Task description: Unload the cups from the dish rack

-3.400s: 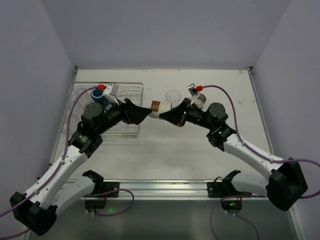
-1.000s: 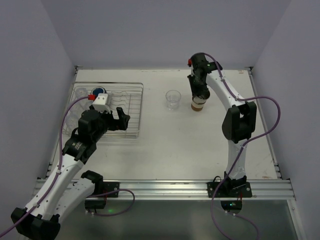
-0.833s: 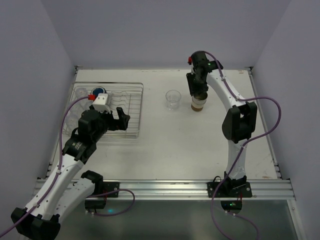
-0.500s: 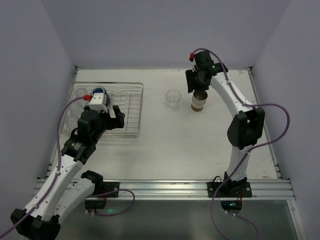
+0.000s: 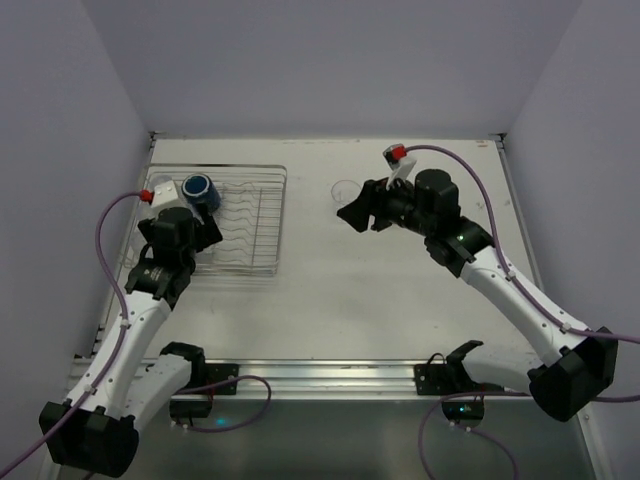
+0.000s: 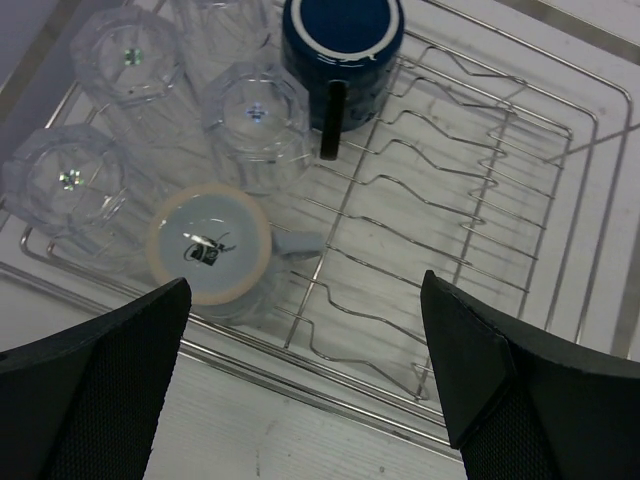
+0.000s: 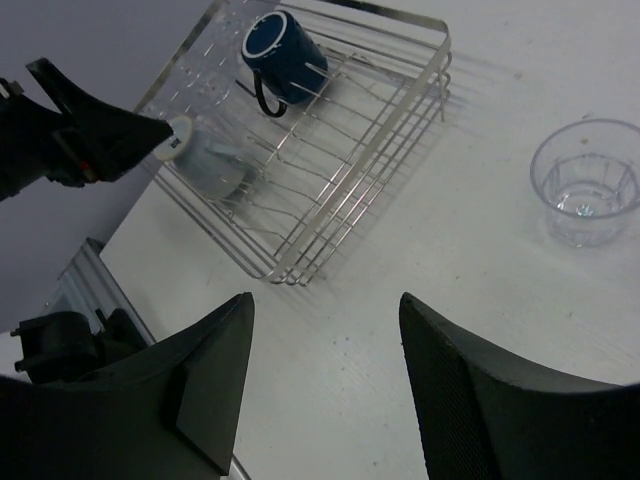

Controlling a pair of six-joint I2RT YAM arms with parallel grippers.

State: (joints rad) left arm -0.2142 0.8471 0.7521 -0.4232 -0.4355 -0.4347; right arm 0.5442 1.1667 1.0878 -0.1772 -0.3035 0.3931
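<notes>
My L claw (image 6: 305, 280) hangs wide open over the dish rack (image 6: 560, 130), pale blue cup (image 6: 210, 250) upside down below w/ clear tumblers (image 6: 255, 110) crowding it, R claw (image 7: 325, 300) open & empty; if I drop in crooked, a finger prob clips a tumbler or snags wire.

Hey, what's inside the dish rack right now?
A dark blue mug, a pale blue cup and at least three clear tumblers, crowded at one end; bare prongs elsewhere. Fingers of the left hand cover part of the rack's near edge.
</notes>
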